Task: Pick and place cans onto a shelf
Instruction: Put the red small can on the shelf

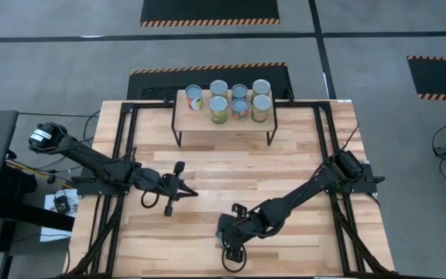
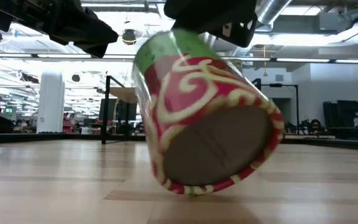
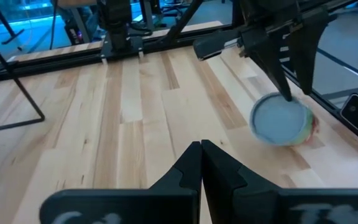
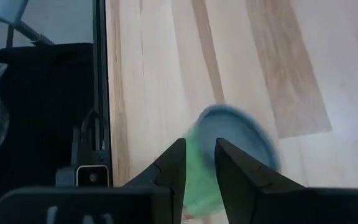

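A can with a red and green label and cream swirls stands tilted near the table's near edge, its bottom facing the low view. It also shows in the left wrist view and the right wrist view. My right gripper is above it and hides it in the high view; its fingers are shut to a narrow gap at the can's top. My left gripper is shut and empty over the table's middle left. Several cans stand upright on the shelf's wood top at the far edge. My right gripper comes from above, its fingers pointing down at the upper rim of the can, on the side away from my left arm. The fingers seem to pinch that rim; the exact contact is blurred. The can leans, its lower edge at the tabletop.
Black frame rails run along the table's left and right sides. A rail and dark floor lie close beside my right gripper at the near edge. Open wood lies between the shelf and the arms.
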Robot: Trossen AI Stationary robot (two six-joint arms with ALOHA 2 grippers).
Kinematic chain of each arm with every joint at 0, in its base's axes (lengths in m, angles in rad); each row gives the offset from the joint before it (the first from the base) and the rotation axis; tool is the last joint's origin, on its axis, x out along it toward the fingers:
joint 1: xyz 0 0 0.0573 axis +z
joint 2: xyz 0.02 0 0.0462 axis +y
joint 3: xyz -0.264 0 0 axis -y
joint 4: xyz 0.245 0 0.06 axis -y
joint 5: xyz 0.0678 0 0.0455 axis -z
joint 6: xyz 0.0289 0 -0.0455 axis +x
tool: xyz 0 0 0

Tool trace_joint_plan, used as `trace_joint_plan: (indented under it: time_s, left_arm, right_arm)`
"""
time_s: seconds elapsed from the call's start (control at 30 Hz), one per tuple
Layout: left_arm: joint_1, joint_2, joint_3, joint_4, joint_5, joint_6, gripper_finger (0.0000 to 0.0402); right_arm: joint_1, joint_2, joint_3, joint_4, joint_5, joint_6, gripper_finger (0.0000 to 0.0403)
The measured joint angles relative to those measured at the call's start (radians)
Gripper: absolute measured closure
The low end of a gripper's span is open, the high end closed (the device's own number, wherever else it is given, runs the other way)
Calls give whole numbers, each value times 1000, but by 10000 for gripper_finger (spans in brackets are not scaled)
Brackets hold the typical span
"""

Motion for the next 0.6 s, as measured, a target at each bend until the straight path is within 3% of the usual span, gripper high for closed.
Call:
trace_joint_plan:
  time_s: [0.6]
  left_arm:
    - [-14,1,0,-45,21,-42,401]
  right_arm:
    - [4,0,0,-10,1,-94,295]
